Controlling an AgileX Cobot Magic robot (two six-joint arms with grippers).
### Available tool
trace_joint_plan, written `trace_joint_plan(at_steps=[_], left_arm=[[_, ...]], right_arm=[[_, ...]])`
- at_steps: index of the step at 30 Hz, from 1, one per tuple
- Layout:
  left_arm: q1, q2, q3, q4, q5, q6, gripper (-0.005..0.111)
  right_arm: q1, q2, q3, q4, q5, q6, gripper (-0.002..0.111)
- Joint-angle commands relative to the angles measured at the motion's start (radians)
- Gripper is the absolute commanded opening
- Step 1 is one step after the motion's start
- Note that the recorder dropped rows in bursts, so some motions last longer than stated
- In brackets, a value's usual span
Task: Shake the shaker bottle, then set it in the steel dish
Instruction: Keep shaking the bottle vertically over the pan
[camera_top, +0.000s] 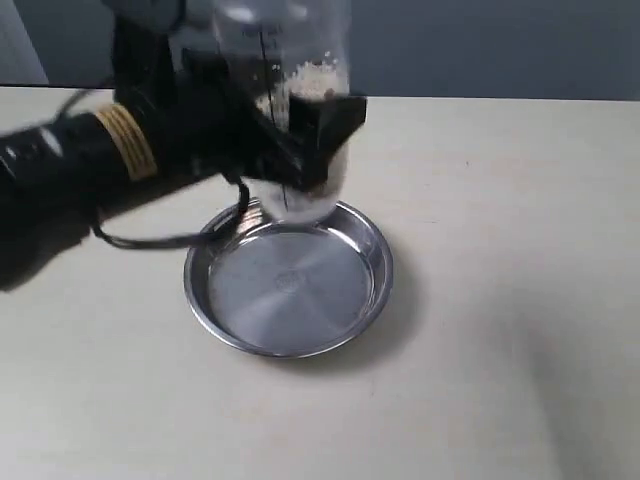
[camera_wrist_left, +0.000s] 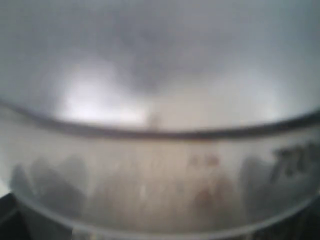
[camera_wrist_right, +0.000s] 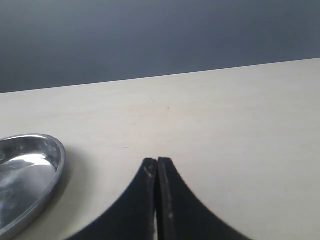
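Note:
The clear shaker bottle (camera_top: 300, 110) hangs upright in the air, blurred, with whitish and brown grains inside and a black scale on its wall. My left gripper (camera_top: 305, 135) is shut on the bottle's lower half, reaching in from the left. Its base hovers over the far rim of the steel dish (camera_top: 230, 330). In the left wrist view the shaker bottle (camera_wrist_left: 160, 165) fills the picture, blurred, and hides the jaws. My right gripper (camera_wrist_right: 158, 162) is shut on nothing, low over the table, with the steel dish (camera_wrist_right: 50, 170) off to one side.
The pale tabletop (camera_top: 500, 300) spreads around the dish. A black cable (camera_top: 160, 238) loops from the left arm down near the dish's left rim. A dark grey wall (camera_top: 480, 45) runs behind the table's far edge.

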Motion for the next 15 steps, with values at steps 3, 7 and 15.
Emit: trace_joint_plan(at_steps=[3, 7, 15], left_arm=[[-0.005, -0.019, -0.025, 0.008, -0.1, 0.0, 0.0], [-0.005, 0.042, 0.006, -0.011, 0.088, 0.004, 0.0], [0.006, -0.079, -0.121, 0.086, 0.002, -0.021, 0.0]], right_arm=[[0.002, 0.004, 0.001, -0.004, -0.013, 0.0, -0.001], [0.002, 0.004, 0.001, -0.004, -0.013, 0.0, -0.001], [0.002, 0.004, 0.001, -0.004, -0.013, 0.0, -0.001]])
